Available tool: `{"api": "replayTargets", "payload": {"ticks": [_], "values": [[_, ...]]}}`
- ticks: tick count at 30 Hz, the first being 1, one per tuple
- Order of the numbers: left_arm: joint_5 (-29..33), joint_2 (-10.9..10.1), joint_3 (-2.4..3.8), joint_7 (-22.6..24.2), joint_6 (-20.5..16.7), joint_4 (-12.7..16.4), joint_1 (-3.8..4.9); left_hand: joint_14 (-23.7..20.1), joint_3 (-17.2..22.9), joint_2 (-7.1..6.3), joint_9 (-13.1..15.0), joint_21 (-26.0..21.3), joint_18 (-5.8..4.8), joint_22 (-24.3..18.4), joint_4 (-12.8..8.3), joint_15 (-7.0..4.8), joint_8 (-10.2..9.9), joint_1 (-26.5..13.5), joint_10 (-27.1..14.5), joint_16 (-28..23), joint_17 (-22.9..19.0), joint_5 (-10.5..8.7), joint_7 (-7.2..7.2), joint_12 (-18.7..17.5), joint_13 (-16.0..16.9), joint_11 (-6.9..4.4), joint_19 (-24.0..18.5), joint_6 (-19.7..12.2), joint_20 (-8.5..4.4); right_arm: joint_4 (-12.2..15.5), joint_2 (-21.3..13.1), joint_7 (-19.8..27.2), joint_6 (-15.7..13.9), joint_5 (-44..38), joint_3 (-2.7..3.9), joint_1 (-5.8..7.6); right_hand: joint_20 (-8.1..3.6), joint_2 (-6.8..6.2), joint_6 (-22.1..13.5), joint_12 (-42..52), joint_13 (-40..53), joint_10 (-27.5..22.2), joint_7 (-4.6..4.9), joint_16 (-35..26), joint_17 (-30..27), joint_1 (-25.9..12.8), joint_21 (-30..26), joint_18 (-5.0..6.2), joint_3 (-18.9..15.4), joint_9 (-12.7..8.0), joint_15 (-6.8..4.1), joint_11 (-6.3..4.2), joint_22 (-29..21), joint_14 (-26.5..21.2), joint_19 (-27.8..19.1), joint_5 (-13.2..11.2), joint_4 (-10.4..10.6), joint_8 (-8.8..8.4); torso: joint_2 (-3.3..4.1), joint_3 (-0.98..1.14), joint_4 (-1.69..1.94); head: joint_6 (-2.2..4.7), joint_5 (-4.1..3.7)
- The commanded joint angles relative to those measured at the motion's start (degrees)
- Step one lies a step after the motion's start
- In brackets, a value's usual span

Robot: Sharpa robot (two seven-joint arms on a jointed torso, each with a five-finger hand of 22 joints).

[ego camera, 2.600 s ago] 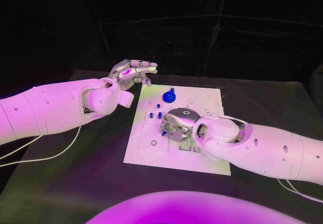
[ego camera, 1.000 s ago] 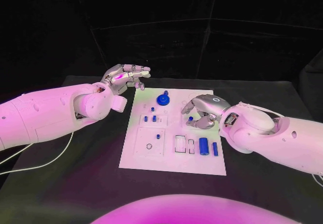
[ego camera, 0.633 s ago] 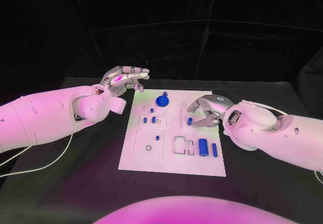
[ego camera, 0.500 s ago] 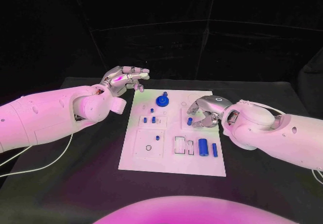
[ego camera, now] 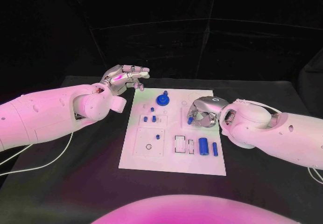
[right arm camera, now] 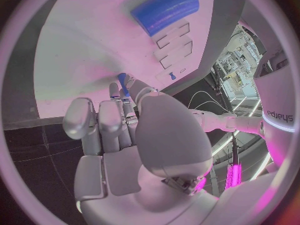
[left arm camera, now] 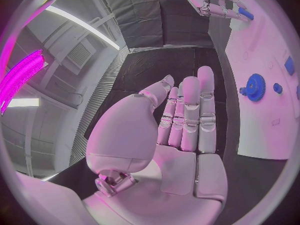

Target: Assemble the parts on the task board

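Fingers of the right hand (ego camera: 202,113) were curled around a small blue peg (right arm camera: 122,81) over the task board (ego camera: 172,161), near its right middle. Nothing was held by the left hand (ego camera: 123,75), raised off the board's far left corner, fingers loosely together.
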Motion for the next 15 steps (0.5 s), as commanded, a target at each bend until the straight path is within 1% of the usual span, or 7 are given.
{"api": "replayTargets", "payload": {"ticks": [1,3,9,15], "values": [[0.14,0.09,0.03,0.12,0.92,-0.03,0.07,-0.41,-0.31,0.4,0.01,-0.2,0.73,-0.06,0.0,0.07,-0.06,-0.38,-0.39,-0.29,-0.08,-0.21,0.27,0.37,-0.09,0.02,-0.49,-0.26,0.09,0.06,0.12,1.48,0.3,0.1,0.03,0.12,0.0,0.42,0.88,-0.63,-0.03,0.98,-0.06,0.45,0.28,-0.13,0.43,-0.37,1.21,-0.05,-0.44,-0.18,0.43,1.16,0.62,-0.34,-0.03,0.32,-0.02,0.03,-0.07,-0.08,0.01],[0.14,0.1,0.03,0.07,0.96,-0.06,0.07,-0.41,-0.31,0.4,0.01,-0.2,0.73,-0.06,0.0,0.07,-0.06,-0.38,-0.39,-0.29,-0.08,-0.21,0.27,0.37,-0.09,0.02,-0.49,-0.26,0.09,0.09,0.17,1.64,0.13,0.15,0.03,0.11,-0.02,0.28,1.11,-0.91,-0.03,1.26,-0.05,0.55,0.38,-0.25,0.52,-0.4,1.64,-0.08,-0.45,-0.2,0.58,1.17,0.69,-0.36,-0.05,0.28,-0.01,0.03,-0.07,-0.14,0.0],[0.14,0.11,0.02,-0.06,1.04,-0.11,0.07,-0.41,-0.31,0.4,0.01,-0.2,0.73,-0.06,0.0,0.07,-0.06,-0.38,-0.39,-0.29,-0.08,-0.21,0.27,0.37,-0.09,0.02,-0.49,-0.26,0.09,0.21,0.31,1.83,-0.23,0.3,0.03,0.11,-0.03,-0.67,1.58,-2.36,-0.02,2.18,0.1,0.88,0.56,-0.97,0.8,-0.45,3.53,-0.27,-0.41,-0.13,0.94,1.12,0.78,-0.41,-0.18,-0.32,-0.01,0.03,-0.04,-0.21,-0.06],[0.14,0.11,0.01,-0.14,1.23,-0.14,0.07,-0.42,-0.39,0.44,0.01,-0.25,0.74,-0.1,0.01,0.07,-0.03,-0.38,-0.4,-0.27,-0.11,-0.21,0.25,0.42,-0.09,0.01,-0.47,-0.25,0.1,0.1,0.38,1.51,-0.14,0.34,0.03,0.11,0.07,-1.39,1.55,-3.13,-0.02,2.38,0.4,0.98,0.56,-1.45,0.86,-0.47,4.28,-0.34,-0.27,0.07,1.0,1.08,0.75,-0.44,-0.27,-0.73,-0.05,0.01,-0.02,-0.28,-0.05]]}}
